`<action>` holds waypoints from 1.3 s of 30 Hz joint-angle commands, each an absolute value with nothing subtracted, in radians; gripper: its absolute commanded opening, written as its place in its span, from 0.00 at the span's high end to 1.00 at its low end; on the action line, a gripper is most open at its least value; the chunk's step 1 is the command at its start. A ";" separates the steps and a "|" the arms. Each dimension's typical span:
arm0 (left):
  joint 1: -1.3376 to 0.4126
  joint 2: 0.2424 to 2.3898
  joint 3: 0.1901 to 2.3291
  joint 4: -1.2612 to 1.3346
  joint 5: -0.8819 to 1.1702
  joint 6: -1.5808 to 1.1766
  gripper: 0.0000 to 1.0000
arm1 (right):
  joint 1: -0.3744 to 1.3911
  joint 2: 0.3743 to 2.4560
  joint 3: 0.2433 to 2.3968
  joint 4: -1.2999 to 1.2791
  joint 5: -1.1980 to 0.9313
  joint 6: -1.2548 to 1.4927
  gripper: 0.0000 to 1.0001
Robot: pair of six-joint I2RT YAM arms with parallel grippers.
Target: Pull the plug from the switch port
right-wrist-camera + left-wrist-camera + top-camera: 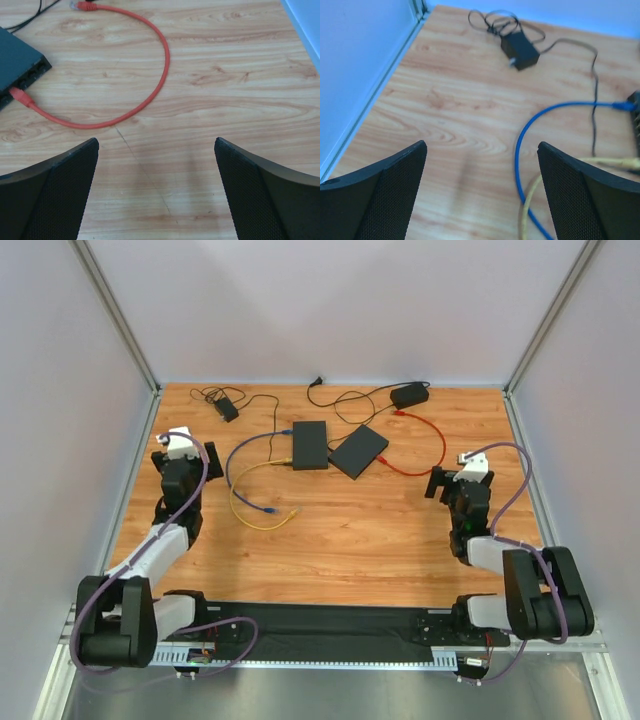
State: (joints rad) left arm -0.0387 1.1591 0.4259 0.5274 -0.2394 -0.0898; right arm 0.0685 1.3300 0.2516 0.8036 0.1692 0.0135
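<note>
Though partly in frame, switch (17,57) cropped, seating of red plug (20,96) unclear.

Your wooden table (400,550) is carrying a left switch (310,444) and a right switch (359,451), nearly touching, toward the back. A blue cable (232,462) and a yellow cable (234,502) are looping left, a red cable (440,445) right, with power adapters (227,410) (409,395) lying behind.

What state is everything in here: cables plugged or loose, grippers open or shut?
Left gripper: open, empty.
Right gripper: open, empty.
Blue cable: one end in left switch, other loose.
Yellow cable: one end in left switch, other loose.
Red cable: one end in right switch, other loose.
</note>
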 commanded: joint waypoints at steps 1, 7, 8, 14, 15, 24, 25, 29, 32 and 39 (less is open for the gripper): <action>-0.041 1.092 0.512 0.345 -0.289 -0.225 0.00 | 0.078 1.247 0.333 0.706 0.202 0.003 0.00; -0.041 1.071 0.664 0.140 -0.241 -0.501 0.00 | 0.086 1.072 0.519 0.288 0.363 0.277 0.00; -0.041 1.080 0.701 0.077 -0.239 -0.535 0.00 | 0.081 1.062 0.566 0.173 0.371 0.326 0.00; -0.038 1.179 0.986 -0.391 -0.198 -0.643 0.00 | 0.052 1.098 0.725 -0.049 0.117 0.345 0.00; -0.037 1.195 1.005 -0.417 -0.155 -0.647 0.00 | 0.052 1.098 0.733 -0.064 0.111 0.353 0.00; -0.043 1.146 0.919 -0.175 0.161 -0.624 0.00 | 0.054 1.261 0.853 -0.061 -0.043 0.457 0.00; -0.060 1.155 0.934 -0.178 0.160 -0.612 0.00 | 0.052 1.284 0.864 -0.060 -0.063 0.478 0.00; -0.216 1.213 1.046 -0.203 0.016 -0.510 0.01 | 0.052 1.415 0.939 -0.028 -0.136 0.532 0.00; -0.328 1.301 1.129 -0.157 0.014 -0.450 0.08 | 0.052 1.515 1.038 -0.041 -0.210 0.558 0.04; -0.497 1.616 1.333 -0.091 0.037 -0.284 0.27 | 0.054 1.637 1.134 0.023 -0.327 0.574 0.13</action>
State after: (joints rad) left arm -0.4656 1.5116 1.2652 -0.1154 0.0273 -0.3904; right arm 0.0555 1.6199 1.0977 -0.0414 -0.2432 0.5472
